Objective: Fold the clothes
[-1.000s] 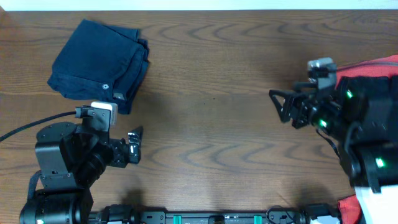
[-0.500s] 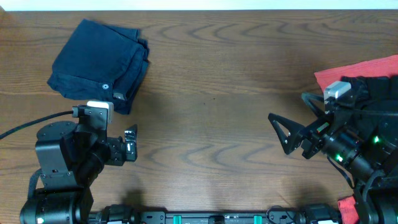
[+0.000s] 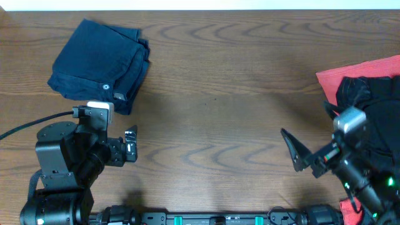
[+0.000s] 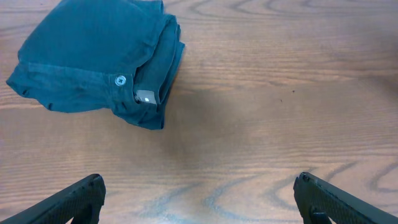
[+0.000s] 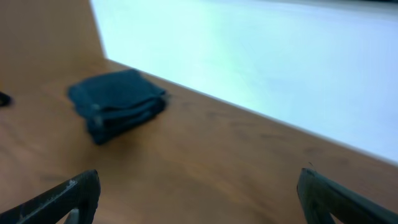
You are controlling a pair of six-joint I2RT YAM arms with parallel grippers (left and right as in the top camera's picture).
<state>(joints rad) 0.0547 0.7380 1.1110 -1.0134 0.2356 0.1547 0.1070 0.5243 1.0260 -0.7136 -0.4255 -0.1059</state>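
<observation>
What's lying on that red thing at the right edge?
A dark crumpled heap, likely clothing, lies on the red item. The right arm hides its lower part, so what else is there cannot be seen.

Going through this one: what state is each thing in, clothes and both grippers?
Navy shorts: folded into a bundle, untouched.
Dark clothes heap: crumpled, unfolded, lying on a red surface.
Left gripper: open, empty.
Right gripper: open, empty.

Black arms (image 3: 59, 156), white wrist cameras (image 3: 99, 107)
</observation>
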